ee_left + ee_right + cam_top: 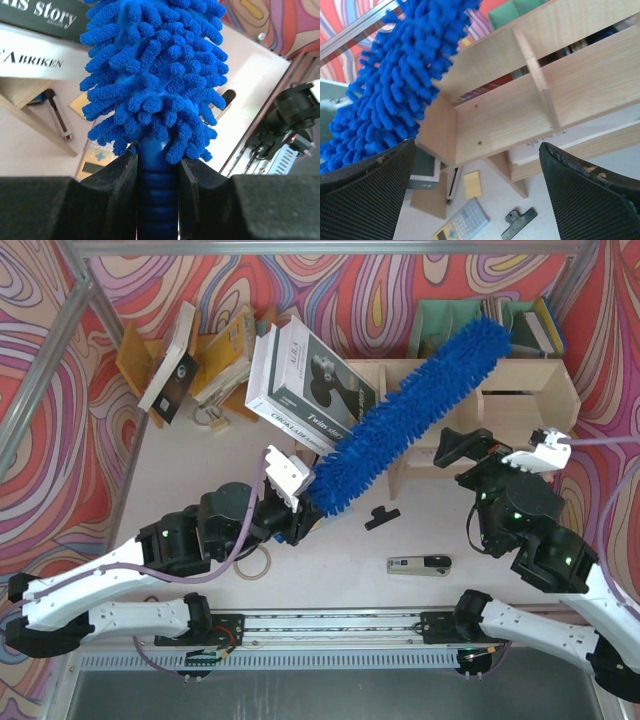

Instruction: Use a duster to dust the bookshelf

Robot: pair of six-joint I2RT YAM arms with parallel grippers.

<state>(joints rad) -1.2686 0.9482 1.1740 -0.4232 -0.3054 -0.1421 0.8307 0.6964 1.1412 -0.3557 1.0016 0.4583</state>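
Saw one duster (420,410) — pinched by its handle (157,210) between the left gripper's (157,165) pressed-in fingers. Ran up and right from that grip, slanting over the one bookshelf (520,375); could not tell whether touching. Found the right gripper (460,447) spread wide, holding nothing, near the bookshelf's front. Counted two grippers.

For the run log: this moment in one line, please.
left gripper shut on duster | duster angled over bookshelf | right gripper open, empty
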